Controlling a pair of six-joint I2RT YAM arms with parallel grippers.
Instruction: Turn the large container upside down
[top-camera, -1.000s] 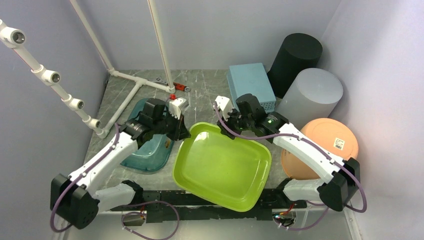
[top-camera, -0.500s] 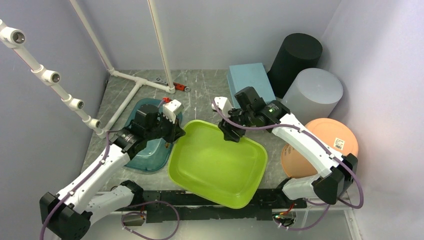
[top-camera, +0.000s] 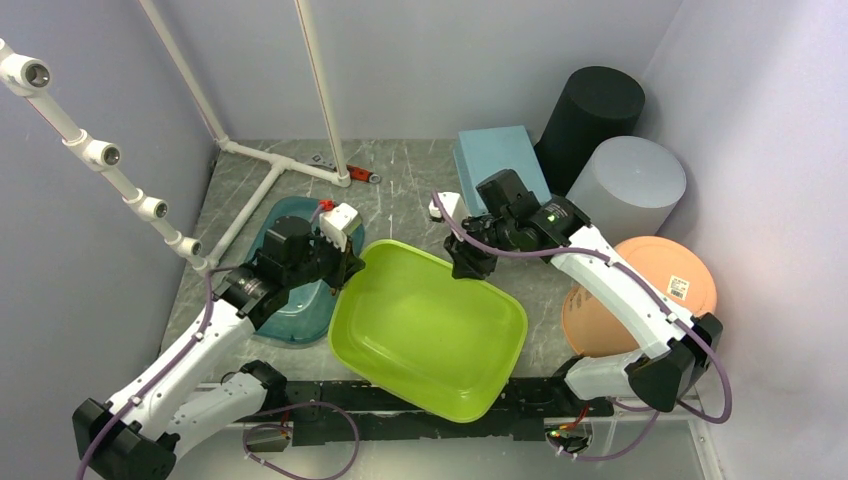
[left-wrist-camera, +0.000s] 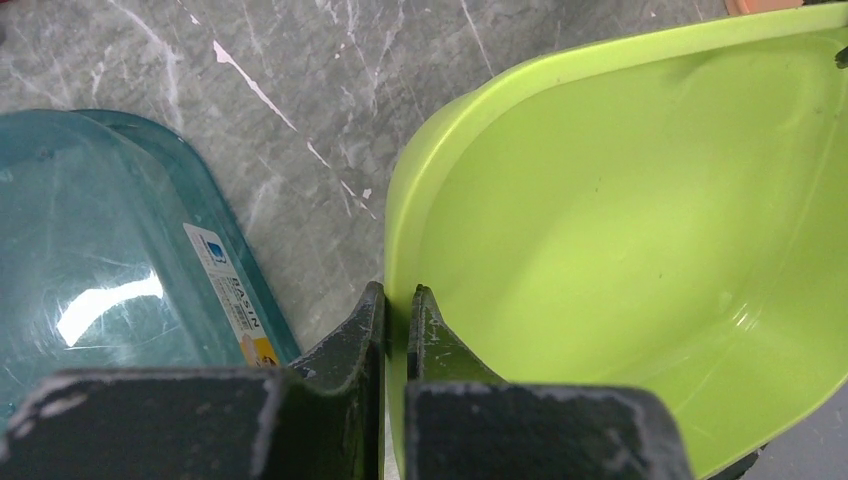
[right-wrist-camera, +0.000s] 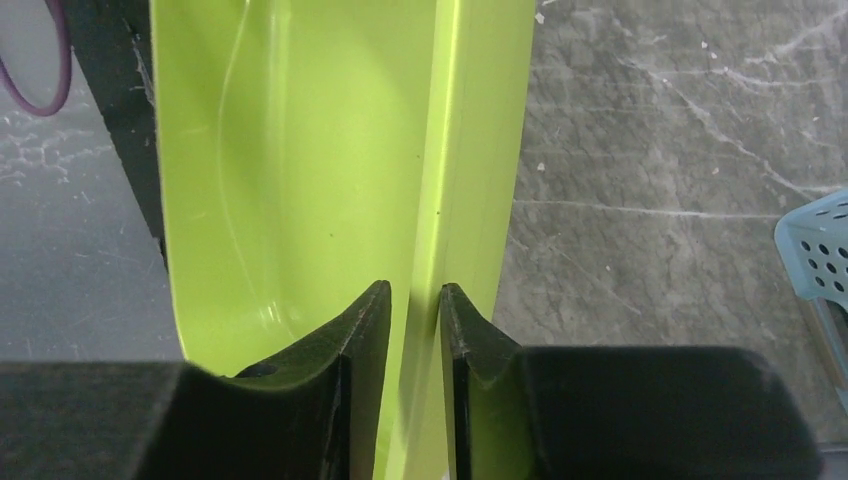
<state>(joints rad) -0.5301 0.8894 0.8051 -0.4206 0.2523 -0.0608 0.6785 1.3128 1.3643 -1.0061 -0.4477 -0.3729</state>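
Left hand (left-wrist-camera: 397, 293) on mouth-up green container (left-wrist-camera: 620, 210) rim

In the top view, the left arm (top-camera: 200, 345) covers the middle of the teal basin (top-camera: 295, 318). The right arm (top-camera: 620, 290) crosses the left part of the orange plate (top-camera: 650, 260), whose label (top-camera: 679, 288) is too small to read. In the left wrist view, the green container (left-wrist-camera: 620, 220) runs off the right and bottom edges. In the right wrist view, the perforated blue basket (right-wrist-camera: 820, 260) is cut by the right edge.
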